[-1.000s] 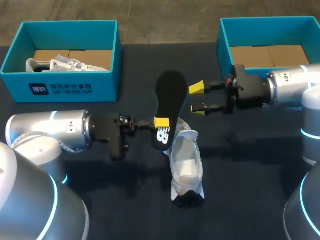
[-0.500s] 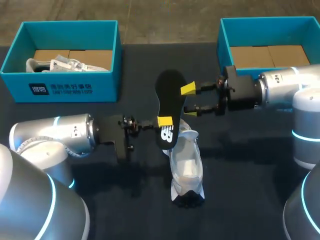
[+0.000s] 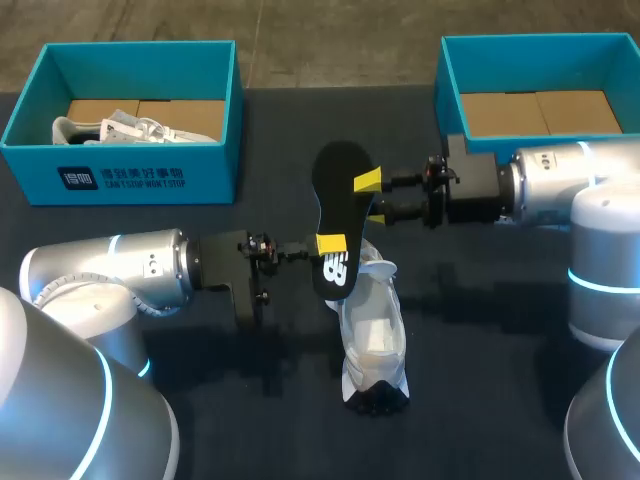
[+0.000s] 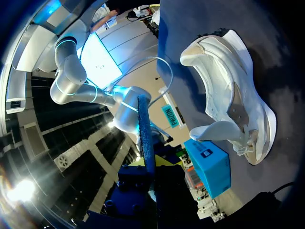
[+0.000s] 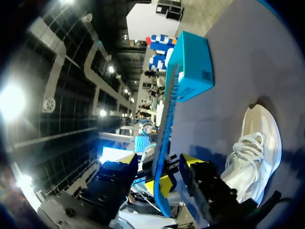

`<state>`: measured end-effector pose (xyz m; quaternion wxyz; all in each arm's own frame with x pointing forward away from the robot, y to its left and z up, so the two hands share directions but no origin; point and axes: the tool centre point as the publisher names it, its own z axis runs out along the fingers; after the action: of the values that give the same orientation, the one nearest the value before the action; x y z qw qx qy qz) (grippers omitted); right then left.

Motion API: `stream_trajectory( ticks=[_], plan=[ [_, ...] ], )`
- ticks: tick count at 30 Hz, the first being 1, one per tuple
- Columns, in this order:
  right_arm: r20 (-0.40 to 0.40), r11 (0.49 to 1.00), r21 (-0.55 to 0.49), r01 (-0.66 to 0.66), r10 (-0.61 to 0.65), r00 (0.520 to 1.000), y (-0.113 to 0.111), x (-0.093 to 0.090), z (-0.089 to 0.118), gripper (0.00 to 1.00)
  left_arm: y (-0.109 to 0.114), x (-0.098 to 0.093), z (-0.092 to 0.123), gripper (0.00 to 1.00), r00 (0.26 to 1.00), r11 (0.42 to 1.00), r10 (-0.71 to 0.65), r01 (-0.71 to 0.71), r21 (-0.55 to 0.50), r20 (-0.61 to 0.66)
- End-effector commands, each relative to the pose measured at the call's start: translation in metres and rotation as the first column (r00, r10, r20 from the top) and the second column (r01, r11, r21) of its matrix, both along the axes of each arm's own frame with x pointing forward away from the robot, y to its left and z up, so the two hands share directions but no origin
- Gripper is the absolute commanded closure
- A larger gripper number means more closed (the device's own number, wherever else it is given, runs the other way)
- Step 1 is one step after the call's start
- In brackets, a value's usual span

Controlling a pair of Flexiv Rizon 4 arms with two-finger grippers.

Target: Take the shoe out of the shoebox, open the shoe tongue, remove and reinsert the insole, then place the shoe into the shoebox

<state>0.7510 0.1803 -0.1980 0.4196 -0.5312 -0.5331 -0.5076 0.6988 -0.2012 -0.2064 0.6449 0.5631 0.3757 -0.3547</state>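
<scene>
A teal cardboard shoebox [image 3: 130, 180] holding a white shoe [image 3: 130, 128] sits at the dark table's [image 3: 500, 350] far left corner. The left gripper [image 3: 328, 243] clamps the lower end of a black foam insole [image 3: 340, 190], raised over the white mesh sneaker [image 3: 372, 330] lying mid-table. The right gripper [image 3: 372, 197] straddles the insole's edge, fingers spread. A second teal shoebox [image 3: 445, 90] sits at the far right corner.

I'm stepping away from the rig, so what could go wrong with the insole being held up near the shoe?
One: the left jaws pinch the black insole only near its lower end, so it may flex or twist when the right jaws, open around its upper part, close. Two: if the handover slips, it could fall against the white shoe close by.
</scene>
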Motion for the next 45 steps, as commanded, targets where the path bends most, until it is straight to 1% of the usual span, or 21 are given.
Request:
stream_trajectory(
  ticks=[1, 4, 14, 21, 25, 26, 28, 29, 30, 36, 37, 40, 41, 43, 45],
  plan=[
    [-0.015, 1.0, 0.0, 0.026, -0.026, 1.0, 0.005, -0.003, -0.002, 0.53, -0.001, -0.001, -0.001, 1.0, 1.0, 1.0, 0.006, -0.006, -0.002, 0.002],
    [-0.03, 0.999, -0.009, 0.036, -0.036, 0.999, 0.005, -0.002, -0.002, 0.56, -0.001, -0.001, -0.001, 1.0, 1.0, 1.0, 0.006, -0.006, -0.002, 0.002],
    [-0.045, 0.999, -0.016, 0.048, -0.049, 0.998, 0.007, -0.006, 0.0, 0.6, -0.001, -0.001, -0.001, 1.0, 1.0, 1.0, 0.006, -0.006, -0.002, 0.002],
    [-0.076, 0.999, -0.015, 0.049, -0.05, 0.996, 0.009, -0.012, -0.006, 0.65, -0.001, -0.001, -0.001, 1.0, 1.0, 1.0, 0.006, -0.006, -0.002, 0.002],
    [-0.079, 0.998, -0.016, 0.053, -0.054, 0.995, 0.01, -0.014, -0.006, 0.74, -0.001, -0.001, -0.001, 1.0, 1.0, 1.0, 0.006, -0.006, -0.002, 0.002],
    [-0.079, 0.998, -0.015, 0.054, -0.055, 0.995, 0.01, -0.014, -0.007, 0.83, -0.001, -0.001, -0.001, 1.0, 1.0, 1.0, 0.006, -0.006, -0.002, 0.002],
    [-0.08, 0.998, -0.013, 0.055, -0.056, 0.995, 0.01, -0.015, -0.007, 0.91, -0.001, -0.001, -0.001, 1.0, 1.0, 1.0, 0.006, -0.006, -0.002, 0.002],
    [-0.081, 0.998, -0.012, 0.055, -0.056, 0.995, 0.01, -0.015, -0.007, 0.96, -0.001, -0.001, -0.001, 1.0, 1.0, 1.0, 0.006, -0.006, -0.002, 0.002],
    [-0.081, 0.998, -0.012, 0.056, -0.057, 0.995, 0.011, -0.016, -0.007, 1.0, -0.001, -0.001, -0.001, 1.0, 1.0, 1.0, 0.006, -0.006, -0.002, 0.002],
    [-0.079, 0.999, 0.002, 0.054, -0.054, 0.995, 0.012, -0.018, -0.006, 1.0, -0.001, -0.001, -0.001, 1.0, 1.0, 1.0, 0.006, -0.006, -0.002, 0.002],
    [-0.078, 0.999, 0.003, 0.053, -0.053, 0.996, 0.013, -0.018, -0.006, 0.97, -0.001, -0.001, -0.001, 1.0, 1.0, 1.0, 0.006, -0.006, -0.002, 0.002],
    [-0.073, 0.999, 0.005, 0.049, -0.049, 0.996, 0.014, -0.019, -0.004, 0.76, -0.001, -0.001, -0.001, 1.0, 1.0, 1.0, 0.006, -0.006, -0.002, 0.002],
    [-0.072, 0.999, 0.006, 0.048, -0.047, 0.996, 0.015, -0.019, -0.003, 0.74, -0.001, -0.001, -0.001, 1.0, 1.0, 1.0, 0.006, -0.006, -0.002, 0.002],
    [-0.069, 0.999, 0.006, 0.046, -0.046, 0.997, 0.016, -0.02, -0.001, 0.73, -0.001, -0.001, -0.001, 1.0, 1.0, 1.0, 0.006, -0.006, -0.002, 0.002],
    [-0.065, 0.999, 0.006, 0.043, -0.043, 0.997, 0.017, -0.02, 0.0, 0.75, -0.001, -0.001, -0.001, 1.0, 1.0, 1.0, 0.006, -0.006, -0.002, 0.002]
  ],
)
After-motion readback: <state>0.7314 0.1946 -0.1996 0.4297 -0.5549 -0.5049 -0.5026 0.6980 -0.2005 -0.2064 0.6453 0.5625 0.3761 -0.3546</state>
